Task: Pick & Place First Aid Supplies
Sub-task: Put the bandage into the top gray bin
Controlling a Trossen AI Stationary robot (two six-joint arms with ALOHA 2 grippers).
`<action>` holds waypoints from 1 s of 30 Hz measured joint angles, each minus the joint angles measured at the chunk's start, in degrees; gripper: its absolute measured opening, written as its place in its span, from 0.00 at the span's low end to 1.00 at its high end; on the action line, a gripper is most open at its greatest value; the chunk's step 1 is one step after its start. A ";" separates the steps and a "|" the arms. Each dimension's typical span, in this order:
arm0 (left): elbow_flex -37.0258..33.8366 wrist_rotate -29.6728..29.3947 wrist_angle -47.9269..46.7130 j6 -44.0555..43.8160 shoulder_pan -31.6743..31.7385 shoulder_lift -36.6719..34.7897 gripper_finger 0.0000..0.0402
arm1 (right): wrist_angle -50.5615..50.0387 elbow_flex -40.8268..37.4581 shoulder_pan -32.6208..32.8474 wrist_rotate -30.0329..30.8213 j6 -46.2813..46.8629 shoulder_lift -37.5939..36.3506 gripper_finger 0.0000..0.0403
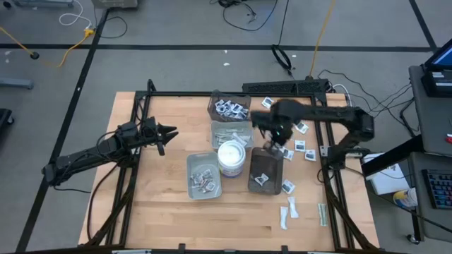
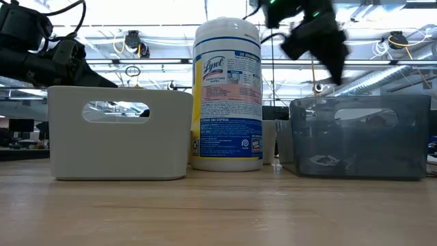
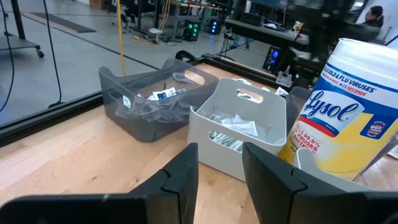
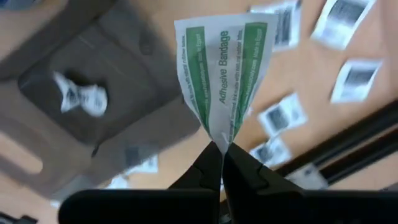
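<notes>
While the right gripper (image 4: 219, 163) pinches only the lower edge of a folded bandage packet (image 4: 225, 68) at centre frame, it hangs above the dark tray (image 1: 265, 173) right of centre in the high view. The packet may slip or drift past the tray's rim onto the desk (image 1: 162, 208), since the hold is so slight. The left gripper (image 3: 219, 171), half open and empty, waits at left.

My right gripper (image 4: 221, 155) has its fingers (image 4: 208, 163) pinched on a folded adhesive bandage packet (image 4: 224, 65), held above a dark tray (image 4: 124, 118); square packets (image 4: 283, 115) lie scattered on the desk (image 4: 305, 74).
</notes>
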 joint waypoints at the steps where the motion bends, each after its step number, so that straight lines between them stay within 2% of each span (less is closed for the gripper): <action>1: 0.00 0.00 0.00 0.00 0.00 0.00 0.32 | 0.22 1.30 -1.81 0.04 -2.23 1.40 0.00; 8: 0.02 0.00 0.00 -0.02 0.00 0.00 0.32 | 0.37 15.14 -9.58 -0.13 -16.10 12.37 0.00; 14: 0.00 0.00 0.00 0.00 0.00 0.00 0.32 | 0.23 28.07 -12.05 -0.45 -20.75 20.25 0.00; 17: 0.00 0.00 0.00 0.00 0.00 0.00 0.32 | 1.31 31.91 -12.14 -3.24 -22.97 22.90 0.00; 23: 0.00 0.01 0.00 -0.01 0.00 0.00 0.32 | 7.91 30.98 -11.26 -9.46 -26.78 26.14 0.00; 30: 0.00 0.00 0.00 0.00 0.02 0.00 0.32 | 16.48 24.06 -10.21 -9.34 -28.83 27.33 0.01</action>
